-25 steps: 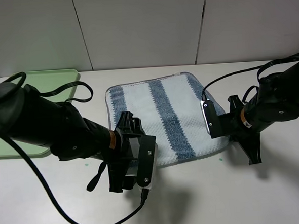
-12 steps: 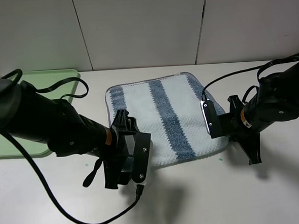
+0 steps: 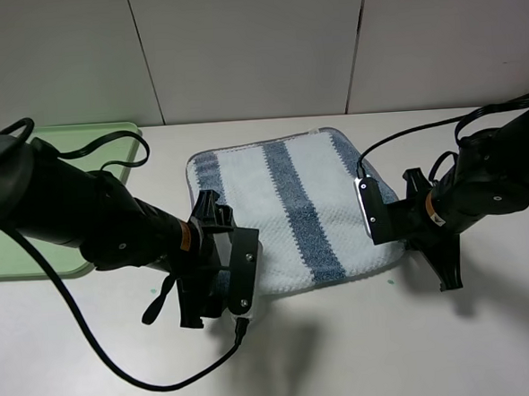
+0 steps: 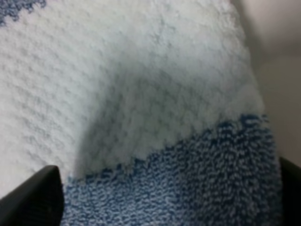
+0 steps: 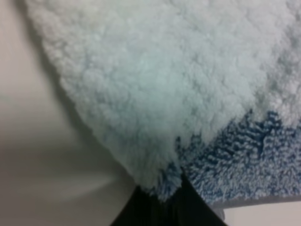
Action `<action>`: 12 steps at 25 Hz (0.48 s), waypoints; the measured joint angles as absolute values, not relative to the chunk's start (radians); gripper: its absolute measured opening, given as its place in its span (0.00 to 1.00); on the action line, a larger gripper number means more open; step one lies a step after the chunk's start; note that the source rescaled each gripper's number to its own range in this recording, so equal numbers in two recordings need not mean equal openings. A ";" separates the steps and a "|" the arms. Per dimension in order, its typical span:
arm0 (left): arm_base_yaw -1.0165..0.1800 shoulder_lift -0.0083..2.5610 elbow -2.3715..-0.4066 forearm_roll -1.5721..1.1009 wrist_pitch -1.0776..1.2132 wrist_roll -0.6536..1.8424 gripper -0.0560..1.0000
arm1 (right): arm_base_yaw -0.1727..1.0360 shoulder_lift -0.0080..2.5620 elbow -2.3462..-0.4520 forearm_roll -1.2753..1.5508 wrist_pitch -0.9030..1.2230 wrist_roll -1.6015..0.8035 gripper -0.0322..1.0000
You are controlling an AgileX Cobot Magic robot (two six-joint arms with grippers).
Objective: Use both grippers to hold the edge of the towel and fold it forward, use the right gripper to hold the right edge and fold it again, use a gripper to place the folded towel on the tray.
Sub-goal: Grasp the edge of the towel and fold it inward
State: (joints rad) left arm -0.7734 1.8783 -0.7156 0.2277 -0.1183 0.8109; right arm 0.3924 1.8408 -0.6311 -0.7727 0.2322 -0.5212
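**Grip on the near edge half made, first fold not begun**

Nearest the camera, the bare pale worktop point(image 3: 391, 352) carries only cable and shadow. Just beyond it, both arms have their tips at the near edge of the soft waffle-textured towel with broad white and blue-grey stripes point(image 3: 292, 205).

- **Left:** the black left claw on the bulky matte-black arm point(image 3: 226, 270) sits over the towel's near left corner. In the wrist view its two dark fingertips point(image 4: 28, 197) stand wide apart, with cloth lying flat between them, so it is open astride the corner and holds nothing.
- **Right:** the black right claw with the white finger plate point(image 3: 373, 214) is closed on the near right corner. Its wrist view shows the pile pinched into the dark tips.

The towel lies spread flat mid-worktop, and its thin grey hem point(image 3: 190, 189) runs unbroken round the far side.

This looks like the opening step, securing both corners. The next move calls for the left claw to pinch its corner. Both claws would then lift evenly and carry the edge away toward the far hem.

Farthest off, at the left, the large flat pale-green plastic tray point(image 3: 90, 130) holds no towel.
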 joint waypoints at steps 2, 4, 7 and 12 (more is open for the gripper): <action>-0.773 1.878 -0.716 0.228 -0.114 0.811 0.79 | 0.392 1.841 -0.631 -0.773 0.232 -0.521 0.03; -0.773 1.880 -0.715 0.229 -0.106 0.813 0.72 | 0.392 1.841 -0.631 -0.773 0.232 -0.521 0.03; -0.773 1.883 -0.711 0.231 -0.097 0.815 0.58 | 0.392 1.841 -0.631 -0.773 0.232 -0.521 0.03; -0.773 1.891 -0.710 0.235 -0.085 0.815 0.33 | 0.392 1.841 -0.631 -0.773 0.232 -0.521 0.03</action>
